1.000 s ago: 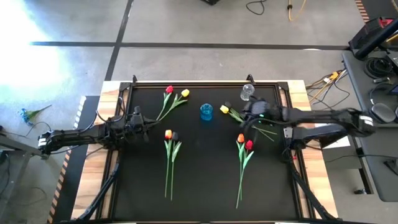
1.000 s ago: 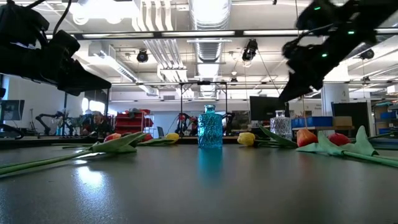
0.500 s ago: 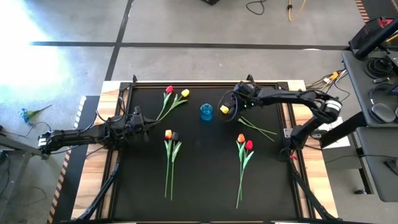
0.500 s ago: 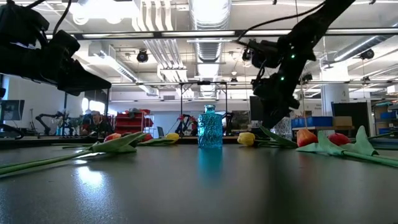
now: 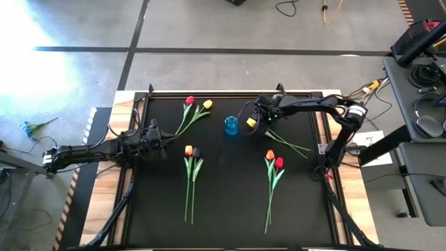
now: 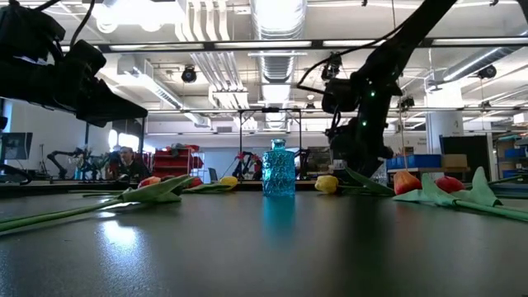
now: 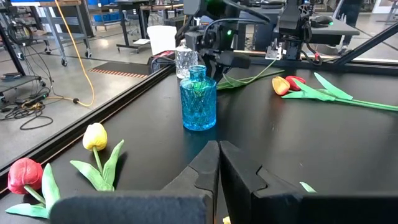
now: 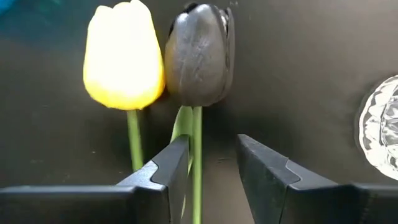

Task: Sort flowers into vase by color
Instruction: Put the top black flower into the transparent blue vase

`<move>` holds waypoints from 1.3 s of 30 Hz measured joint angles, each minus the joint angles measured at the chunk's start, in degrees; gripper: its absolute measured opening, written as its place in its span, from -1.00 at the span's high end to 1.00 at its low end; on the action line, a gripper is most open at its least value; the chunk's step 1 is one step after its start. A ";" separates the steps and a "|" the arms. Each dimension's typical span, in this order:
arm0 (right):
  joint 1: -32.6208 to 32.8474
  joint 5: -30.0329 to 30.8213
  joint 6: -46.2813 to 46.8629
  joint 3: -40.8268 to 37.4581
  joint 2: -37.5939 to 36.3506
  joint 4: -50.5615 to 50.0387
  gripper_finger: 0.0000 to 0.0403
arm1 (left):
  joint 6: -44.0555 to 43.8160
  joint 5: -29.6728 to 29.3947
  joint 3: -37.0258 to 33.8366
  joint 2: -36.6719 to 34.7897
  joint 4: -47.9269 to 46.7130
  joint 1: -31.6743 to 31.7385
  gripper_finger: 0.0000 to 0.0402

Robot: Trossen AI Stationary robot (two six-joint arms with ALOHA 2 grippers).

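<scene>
While the left gripper (image 7: pixel 217 180) waits clenched, the right gripper (image 8: pixel 211 165) hangs over the black tulip (image 8: pixel 198 56) stem, fingers (image 8: pixel 166 168) released, beside the yellow tulip (image 8: pixel 123 56).

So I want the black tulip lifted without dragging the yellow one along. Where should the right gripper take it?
Probably on the thin stem just below the black tulip head, coming straight down from above. It lies flat, and its head sits right beside the yellow tulip, so the head offers little room. The right gripper is open with that stem between its fingers, the yellow tulip's stem outside them.
</scene>
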 joint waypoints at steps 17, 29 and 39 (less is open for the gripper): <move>-0.22 -0.53 0.93 0.35 -1.13 -0.25 0.93 | 0.01 0.00 -0.01 0.14 0.00 -0.02 1.00; -0.22 0.17 2.74 0.35 -4.30 -3.18 0.76 | 0.02 0.00 -0.01 0.15 0.00 -0.01 1.00; -0.24 0.18 2.48 0.22 -1.36 -3.71 0.34 | 0.02 0.00 -0.01 0.15 0.00 0.00 1.00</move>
